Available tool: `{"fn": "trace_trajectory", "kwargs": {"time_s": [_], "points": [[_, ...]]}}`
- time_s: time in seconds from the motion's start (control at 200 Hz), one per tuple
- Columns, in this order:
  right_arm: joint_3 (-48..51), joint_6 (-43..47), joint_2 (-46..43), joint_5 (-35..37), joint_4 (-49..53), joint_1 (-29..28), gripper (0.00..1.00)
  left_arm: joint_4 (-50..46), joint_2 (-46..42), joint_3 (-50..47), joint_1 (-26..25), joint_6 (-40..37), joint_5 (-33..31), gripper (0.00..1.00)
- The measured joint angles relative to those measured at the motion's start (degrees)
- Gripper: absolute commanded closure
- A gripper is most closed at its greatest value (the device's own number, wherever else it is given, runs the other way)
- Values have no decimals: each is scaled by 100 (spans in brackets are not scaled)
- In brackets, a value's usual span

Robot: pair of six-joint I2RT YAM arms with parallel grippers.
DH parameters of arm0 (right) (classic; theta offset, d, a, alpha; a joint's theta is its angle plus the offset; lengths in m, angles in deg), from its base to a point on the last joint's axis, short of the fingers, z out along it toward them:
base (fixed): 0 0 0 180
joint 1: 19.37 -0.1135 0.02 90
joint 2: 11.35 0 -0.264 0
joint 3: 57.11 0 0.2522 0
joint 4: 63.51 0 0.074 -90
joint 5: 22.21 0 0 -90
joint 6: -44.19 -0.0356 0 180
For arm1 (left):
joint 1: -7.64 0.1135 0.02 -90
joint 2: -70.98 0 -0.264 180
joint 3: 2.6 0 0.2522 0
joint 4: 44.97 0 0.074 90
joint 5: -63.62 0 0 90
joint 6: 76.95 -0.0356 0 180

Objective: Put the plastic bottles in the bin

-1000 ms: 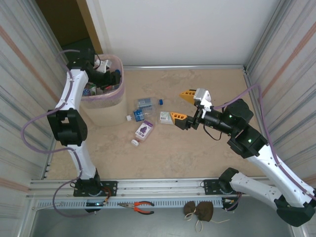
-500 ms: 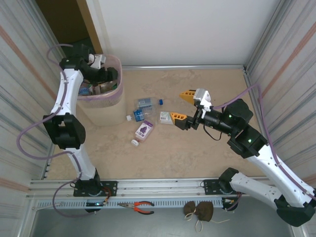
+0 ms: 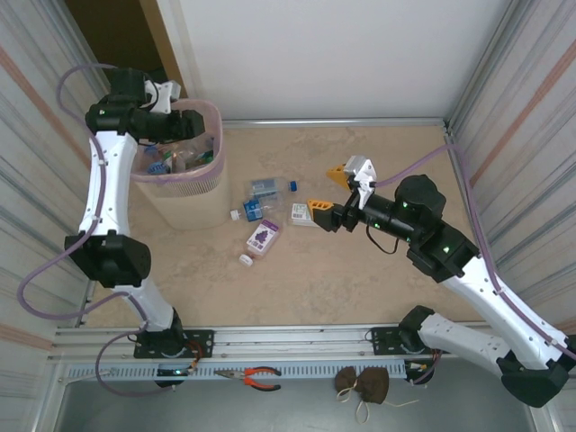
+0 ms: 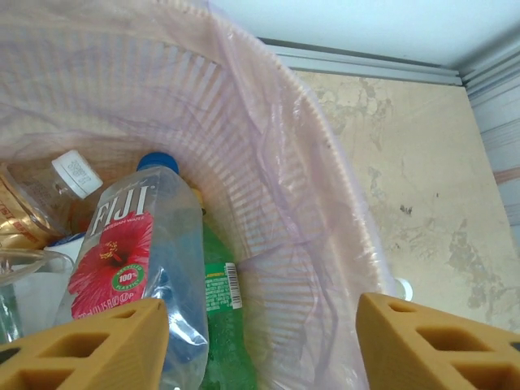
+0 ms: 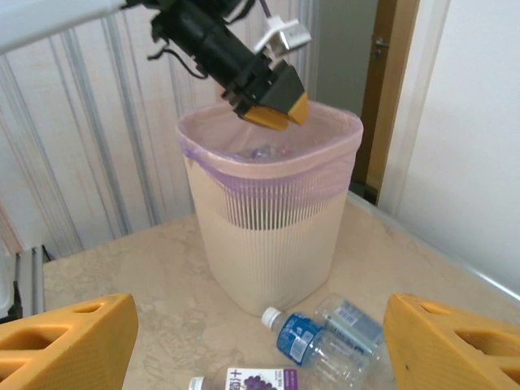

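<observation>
**Left gripper** [image 4: 260,348]: over the bin [image 4: 325,154], upper left of the top view. Fingers apart, nothing between them.

**Bin contents:** a Fiji bottle [image 4: 130,260] and a green bottle [image 4: 218,321] lie inside, with others partly hidden at the left.

**Right gripper** [image 3: 321,187]: centre of the top view, jaws apart and empty, facing the loose bottles.

**Outstanding:** four bottles lie on their sides on the table [image 3: 360,279], left of centre, just right of the bin. Among them are a blue-label bottle [image 3: 264,189] and a purple-label bottle [image 3: 263,236].

**Handling, as judged:**
- They look empty or nearly so, hence light.
- Walls are thin and will dent under a hard squeeze.
- Smooth round bodies are liable to roll or skid if nudged. The purple-label bottle appears flatter-sided and steadier.

**Recommended hold:** across the body at the label, mid-length, with moderate closing. Avoid the neck and cap, where the bottle would swing.
</observation>
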Motion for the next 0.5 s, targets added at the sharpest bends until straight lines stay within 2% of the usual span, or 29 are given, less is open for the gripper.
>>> {"fn": "trace_trajectory", "kwargs": {"time_s": [0.1, 0.346, 0.496], "points": [[0, -63, 9, 28, 31, 0, 22, -2, 7, 15, 0, -7, 15, 52], [0, -111, 13, 48, 46, 0, 23, 0, 273, 4, 24, -68, 52, 57], [0, -210, 66, 74, 46, 0, 23, 66, 459, -337, 142, -157, 66, 61]]}}
